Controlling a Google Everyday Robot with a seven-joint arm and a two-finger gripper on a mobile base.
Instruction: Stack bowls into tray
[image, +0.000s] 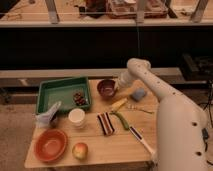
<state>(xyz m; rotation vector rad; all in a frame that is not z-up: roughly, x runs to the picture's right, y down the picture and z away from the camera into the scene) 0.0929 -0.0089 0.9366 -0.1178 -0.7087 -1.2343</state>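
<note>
The small dark maroon bowl (106, 88) stands on the wooden table just right of the green tray (56, 90). The larger orange-red bowl (50, 145) sits at the table's front left corner. My gripper (119, 85) hangs from the white arm at the maroon bowl's right rim, close to it or touching it. The tray holds a small dark object (79, 98) near its right wall and no bowl.
A white cup (76, 118) stands in front of the tray, beside a crumpled clear bag (48, 116). An apple (80, 150), a striped packet (105, 123), a banana (118, 104), a green item (122, 120), a blue sponge (138, 93) and a utensil (142, 140) lie on the table.
</note>
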